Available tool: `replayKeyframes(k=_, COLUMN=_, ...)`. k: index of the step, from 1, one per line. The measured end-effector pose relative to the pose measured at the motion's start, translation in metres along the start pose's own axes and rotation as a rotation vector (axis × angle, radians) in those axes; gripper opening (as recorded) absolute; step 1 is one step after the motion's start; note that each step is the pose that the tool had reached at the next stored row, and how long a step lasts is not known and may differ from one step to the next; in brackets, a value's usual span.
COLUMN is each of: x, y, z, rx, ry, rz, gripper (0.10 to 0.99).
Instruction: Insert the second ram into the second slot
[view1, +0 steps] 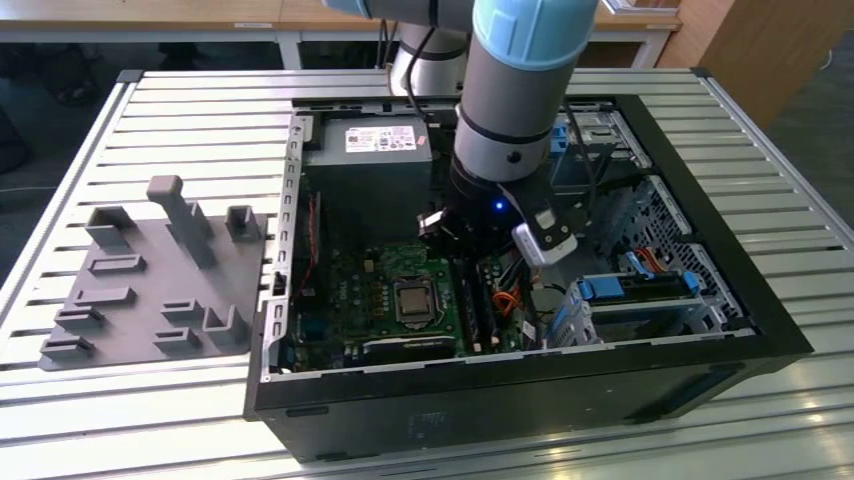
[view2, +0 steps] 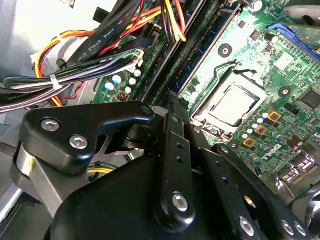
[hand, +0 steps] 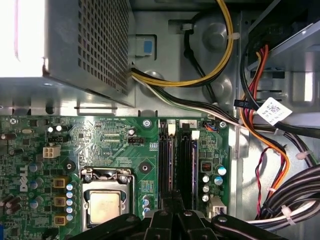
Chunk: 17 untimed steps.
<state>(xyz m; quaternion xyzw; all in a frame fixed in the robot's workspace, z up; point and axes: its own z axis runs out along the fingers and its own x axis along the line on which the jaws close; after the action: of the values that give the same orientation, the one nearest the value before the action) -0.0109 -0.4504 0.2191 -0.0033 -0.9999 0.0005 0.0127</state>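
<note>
Exterior view shows the arm reaching down into the open computer case (view1: 747, 330), its gripper (view1: 497, 262) low over the motherboard (view1: 380, 300) beside the processor socket (view1: 414, 297). In the first wrist view the fingers (hand: 165, 217) appear closed together above the memory slots (hand: 177, 160), and whether they hold the second ram (hand: 186, 165) I cannot tell; a dark stick seems to stand in the slots. Any tilt or offset while pressing could jam the stick or strain a latch, and the wiring bundle (hand: 280, 200) lies close.

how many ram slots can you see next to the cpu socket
2, in the first wrist view: one slot nearer the cpu socket, the other beside it; their lower ends are hidden behind the gripper.
</note>
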Motion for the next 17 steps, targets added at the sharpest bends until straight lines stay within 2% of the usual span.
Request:
replayKeyframes(k=6, x=-0.0001, y=0.0001, z=0.0021, rx=-0.003, ry=-0.0004, rz=0.000, gripper=0.106)
replayKeyframes(k=8, x=-0.0001, y=0.0005, z=-0.0007, rx=-0.006, ry=-0.0011, rz=0.000, gripper=0.106)
replayKeyframes(k=11, x=0.0002, y=0.0002, z=-0.0095, rx=-0.003, ry=-0.0004, rz=0.000, gripper=0.106)
replayKeyframes(k=14, x=0.0003, y=-0.0012, z=-0.0102, rx=-0.003, ry=-0.0004, rz=0.000, gripper=0.106)
replayKeyframes(k=17, x=0.0003, y=-0.0070, z=-0.0102, rx=-0.003, ry=-0.0004, rz=0.000, gripper=0.106)
